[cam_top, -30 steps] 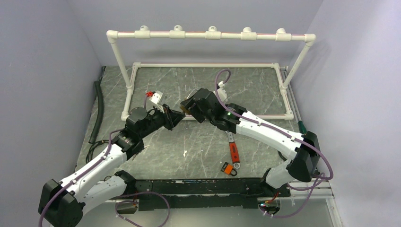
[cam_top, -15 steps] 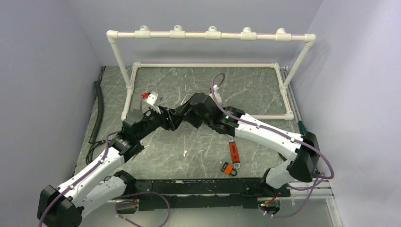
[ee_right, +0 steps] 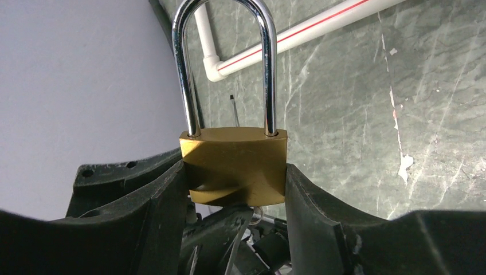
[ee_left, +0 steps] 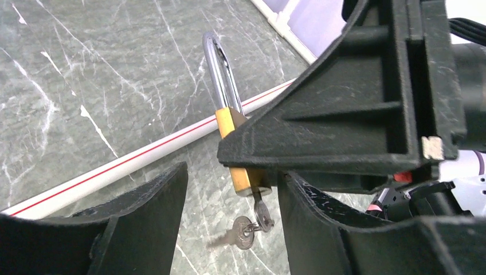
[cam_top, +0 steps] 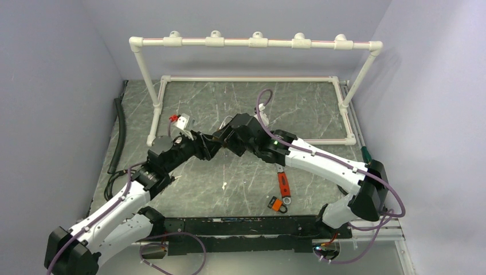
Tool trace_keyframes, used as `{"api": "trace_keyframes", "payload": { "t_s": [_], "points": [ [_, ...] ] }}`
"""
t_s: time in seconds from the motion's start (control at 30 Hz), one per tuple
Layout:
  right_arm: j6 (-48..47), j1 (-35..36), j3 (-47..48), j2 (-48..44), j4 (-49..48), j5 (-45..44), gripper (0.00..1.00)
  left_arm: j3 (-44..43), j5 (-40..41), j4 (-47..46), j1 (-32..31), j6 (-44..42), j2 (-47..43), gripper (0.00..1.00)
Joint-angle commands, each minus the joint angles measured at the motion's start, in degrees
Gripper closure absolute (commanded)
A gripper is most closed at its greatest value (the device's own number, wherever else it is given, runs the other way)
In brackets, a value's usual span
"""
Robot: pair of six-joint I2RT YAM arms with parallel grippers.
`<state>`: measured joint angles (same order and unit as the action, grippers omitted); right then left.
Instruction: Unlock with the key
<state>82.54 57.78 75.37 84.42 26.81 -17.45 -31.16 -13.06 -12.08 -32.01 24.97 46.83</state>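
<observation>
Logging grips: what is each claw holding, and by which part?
Right claw clamps the padlock by its brass body; left claw holds nothing.

Right hand point(ee_right: 235, 192) has the brass padlock point(ee_right: 235, 166) pinched between its two black fingers point(ee_right: 157, 200), one on each side of the body. The shackle point(ee_right: 186, 74) points straight up, both legs going into the brass. Behind it there's green marbled bench point(ee_right: 355, 114), a white pipe point(ee_right: 321, 26) with a red stripe, and a pale wall point(ee_right: 74, 86) on the left.
</observation>
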Motion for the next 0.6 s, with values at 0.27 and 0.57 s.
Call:
{"api": "trace_keyframes", "payload": {
  "t_s": [0.27,0.57],
  "points": [
    [-0.93,0.19,0.37,-2.87,-9.39,2.75,1.00,2.50,1.86,-14.15,0.19,5.75,5.75,0.52],
    [-2.48,0.14,-1.63,-3.88,-12.15,1.97,0.91,3.82,5.43,-13.37,0.19,6.25,3.67,1.00]
  ]
}}
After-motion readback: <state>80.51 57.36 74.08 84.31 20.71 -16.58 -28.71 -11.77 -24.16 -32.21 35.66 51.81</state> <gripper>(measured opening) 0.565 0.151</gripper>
